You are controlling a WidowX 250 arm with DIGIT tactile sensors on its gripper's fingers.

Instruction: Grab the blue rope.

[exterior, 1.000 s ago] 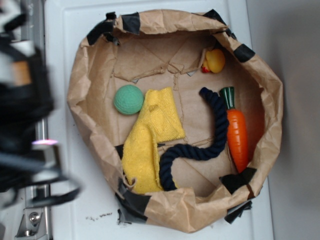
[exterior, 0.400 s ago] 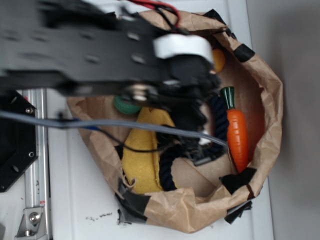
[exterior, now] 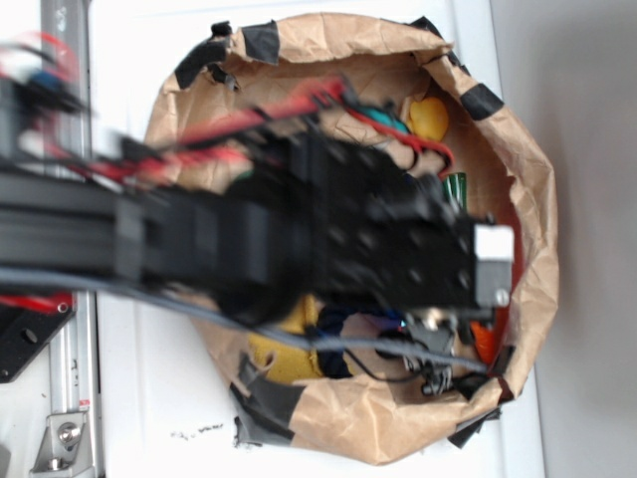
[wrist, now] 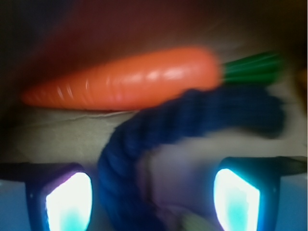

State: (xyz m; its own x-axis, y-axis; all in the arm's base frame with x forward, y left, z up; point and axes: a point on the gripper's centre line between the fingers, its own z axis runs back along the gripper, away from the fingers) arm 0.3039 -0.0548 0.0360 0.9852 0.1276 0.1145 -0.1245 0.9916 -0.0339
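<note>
From the wrist camera I see the rope (wrist: 159, 144) right below me, its dark blue twist curving up from the bottom edge and bending off to the right, passing between my two fingers (wrist: 70, 202). Both pads glow pale at the lower corners of that view, set wide apart, with the rope nearer the left one and touching neither as far as I can tell, so the gripper (wrist: 154, 202) is spread and holding nothing. Just beyond the rope lies the carrot (wrist: 130, 79), orange with a green top pointing right; the rope's far bend crosses in front of its thick end. Everything there is soft with blur. From the exterior camera my arm (exterior: 259, 239) covers most of the paper bag (exterior: 528, 189), reaching in from the left with red wires along its top. Only a small dark patch of rope (exterior: 338, 324) shows under the arm, beside a bit of yellow cloth (exterior: 284, 354). A sliver of carrot (exterior: 485, 337) peeks out near the bag's right wall, and a yellow toy (exterior: 430, 118) sits at the far end.
</note>
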